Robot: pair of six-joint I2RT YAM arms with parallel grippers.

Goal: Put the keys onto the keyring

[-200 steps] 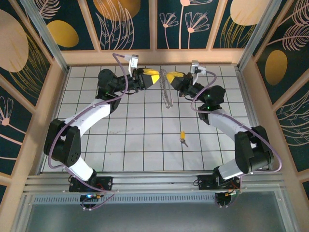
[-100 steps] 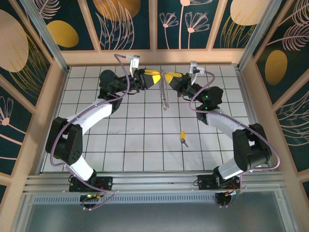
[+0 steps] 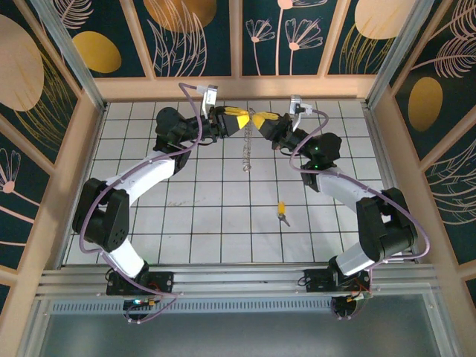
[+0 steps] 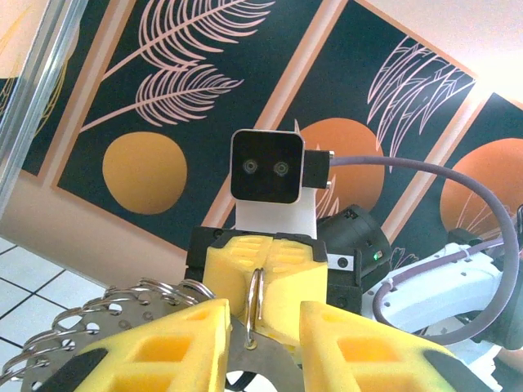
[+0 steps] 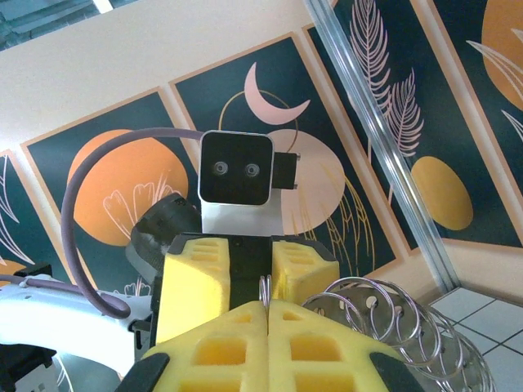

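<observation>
The keyring (image 3: 248, 152) is a flat, whitish-silver metal plate. Close up, it shows many small wire rings (image 5: 392, 318) threaded through holes along its edge. It hangs in the air over the far middle of the tiled floor as a narrow strip dropping almost straight down. Its lower end may just touch the tiles, though the overhead view is too coarse to be sure. One ring at its top is pinched between the closed yellow pads of the right gripper (image 5: 268, 306).

The key (image 3: 282, 211) is tiny, with a yellow-orange head and a short silver blade. It lies flat on the tiles, well apart from the keyring, nearer the arms and a little to the right, blade toward the near edge.
</observation>
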